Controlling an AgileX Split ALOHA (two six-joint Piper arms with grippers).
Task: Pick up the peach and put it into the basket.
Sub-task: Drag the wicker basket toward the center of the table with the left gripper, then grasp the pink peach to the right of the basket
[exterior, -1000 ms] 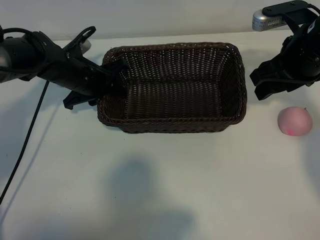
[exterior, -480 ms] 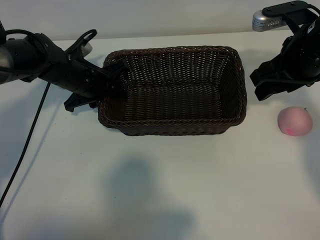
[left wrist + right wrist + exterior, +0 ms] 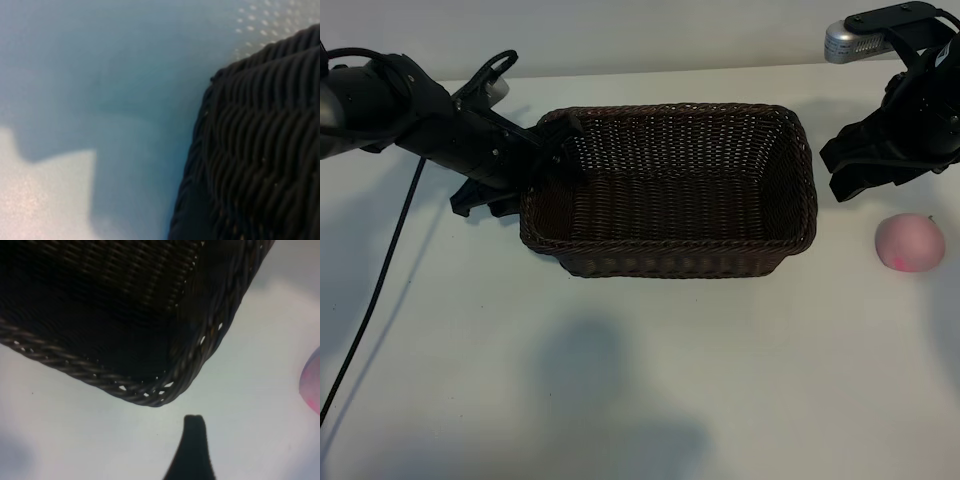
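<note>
My left gripper (image 3: 558, 150) sits at the basket's (image 3: 670, 190) left rim, seemingly gaping; my right gripper (image 3: 865, 170) hangs wide, empty, above the pale-pink peach (image 3: 910, 242).

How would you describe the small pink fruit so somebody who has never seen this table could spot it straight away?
Start at the large dark-brown woven wicker basket in the middle of the white table. Look past its right end, below the black right gripper, to the small round pale-pink peach lying alone on the tabletop, apart from both. It is the only pink, smooth, ball-shaped thing there, with a deeper pink blotch.
</note>
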